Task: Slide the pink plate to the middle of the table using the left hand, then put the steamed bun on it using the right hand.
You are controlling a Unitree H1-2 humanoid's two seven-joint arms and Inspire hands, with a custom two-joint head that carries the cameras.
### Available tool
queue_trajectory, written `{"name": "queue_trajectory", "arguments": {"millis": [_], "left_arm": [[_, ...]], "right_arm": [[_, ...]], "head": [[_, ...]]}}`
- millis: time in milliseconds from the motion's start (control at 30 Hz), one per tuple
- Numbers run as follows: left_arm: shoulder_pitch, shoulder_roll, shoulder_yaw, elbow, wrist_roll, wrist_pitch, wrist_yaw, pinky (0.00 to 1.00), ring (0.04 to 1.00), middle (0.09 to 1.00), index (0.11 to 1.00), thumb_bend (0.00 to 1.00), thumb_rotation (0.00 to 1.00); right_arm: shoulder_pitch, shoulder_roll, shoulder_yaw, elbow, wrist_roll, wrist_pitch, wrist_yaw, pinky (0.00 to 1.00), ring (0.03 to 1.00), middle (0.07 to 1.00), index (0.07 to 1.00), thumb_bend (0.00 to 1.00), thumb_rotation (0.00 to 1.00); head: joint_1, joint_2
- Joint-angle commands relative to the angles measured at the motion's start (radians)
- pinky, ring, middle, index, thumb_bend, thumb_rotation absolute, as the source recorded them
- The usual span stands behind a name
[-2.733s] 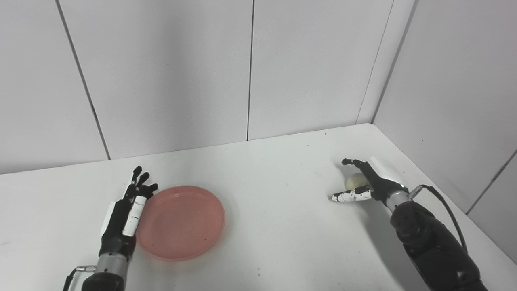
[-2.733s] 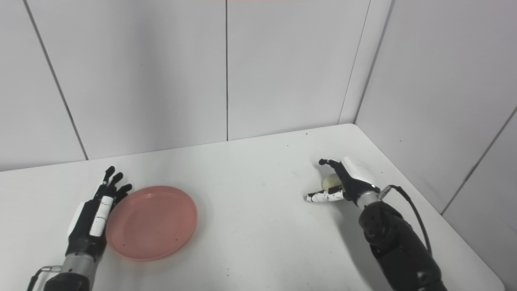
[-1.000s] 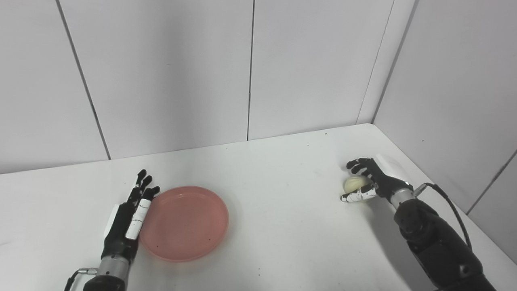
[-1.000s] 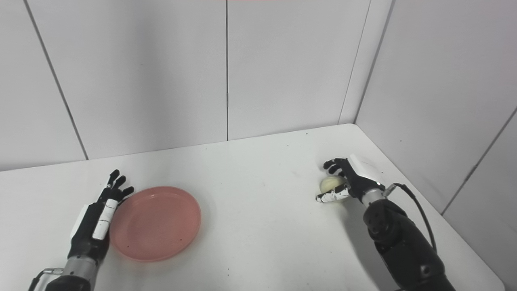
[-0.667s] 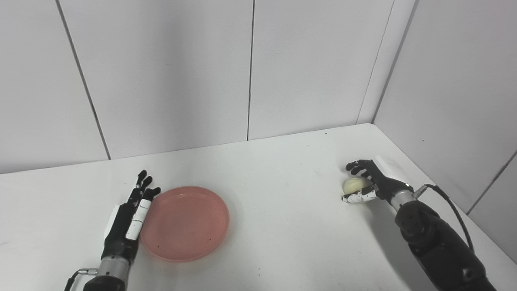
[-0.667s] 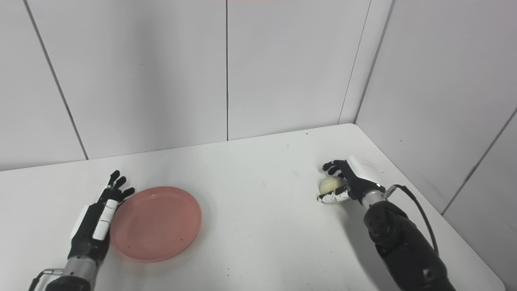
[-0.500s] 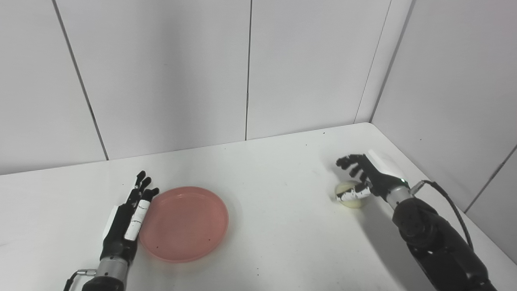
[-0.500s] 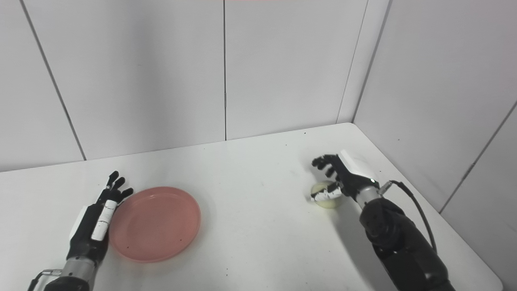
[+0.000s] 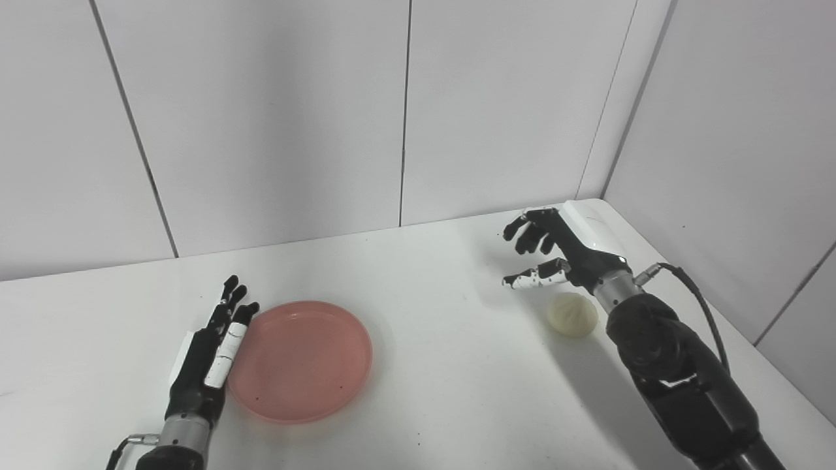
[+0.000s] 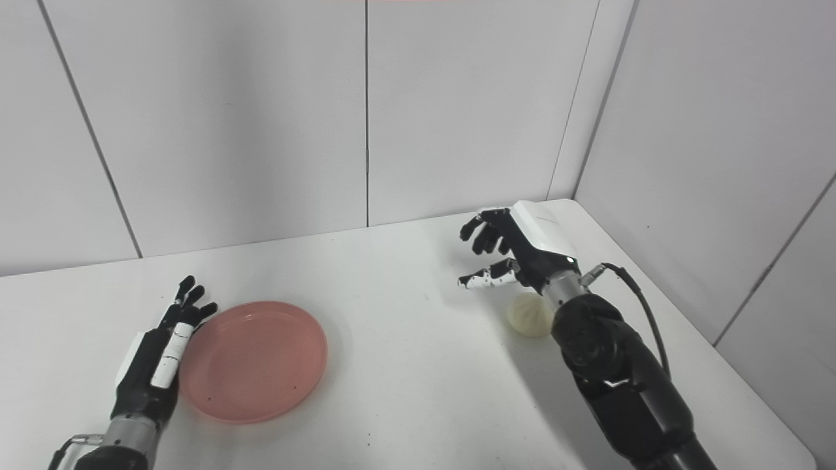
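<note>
The pink plate lies flat on the white table, left of the middle. My left hand is open, fingers straight, its edge against the plate's left rim. The steamed bun is pale and round and lies on the table at the right. My right hand is raised above and behind the bun, fingers curled but apart, holding nothing. The bun also shows in the right eye view below the right hand.
White wall panels close the table off at the back and on the right. The table's right edge runs close to my right arm.
My right hand had closed around the bun, then lost it: the bun slipped onto the table and the hand rose up and left, empty. The left hand nudged the plate slightly right.
</note>
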Motion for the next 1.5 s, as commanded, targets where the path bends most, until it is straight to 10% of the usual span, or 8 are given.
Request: {"name": "queue_trajectory", "arguments": {"millis": [0, 667, 700, 833, 1467], "left_arm": [[0.011, -0.014, -0.006, 0.008, 0.006, -0.009, 0.012, 0.89, 0.909, 0.991, 1.0, 0.82, 0.88], [0.015, -0.012, -0.006, -0.002, 0.001, -0.001, 0.004, 0.91, 0.902, 0.986, 1.0, 0.8, 0.88], [0.015, -0.012, -0.006, -0.002, 0.001, 0.0, 0.005, 0.91, 0.899, 0.983, 1.0, 0.81, 0.88], [0.011, -0.01, -0.005, 0.013, -0.004, -0.005, 0.0, 0.91, 0.904, 0.985, 1.0, 0.81, 0.88], [0.008, -0.016, -0.008, 0.019, -0.004, 0.002, -0.004, 0.91, 0.911, 0.987, 1.0, 0.81, 0.88]], "right_arm": [[-0.062, -0.009, -0.001, -0.034, -0.008, -0.042, -0.004, 0.44, 0.5, 0.465, 0.527, 0.53, 0.0], [-0.024, -0.07, -0.015, 0.001, -0.063, -0.023, 0.044, 0.46, 0.539, 0.571, 0.499, 0.52, 0.11], [-0.021, -0.076, -0.021, 0.0, -0.063, -0.017, 0.052, 0.47, 0.547, 0.6, 0.584, 0.75, 0.14], [-0.008, -0.122, -0.035, -0.037, -0.087, 0.056, 0.125, 0.49, 0.582, 0.663, 0.678, 0.93, 0.21], [-0.131, -0.265, 0.046, -0.002, -0.179, 0.225, 0.444, 0.62, 0.776, 0.835, 0.812, 1.0, 0.32]], "head": [[0.003, 0.0], [0.004, 0.001], [0.004, 0.001], [0.0, -0.002], [0.002, -0.007]]}}
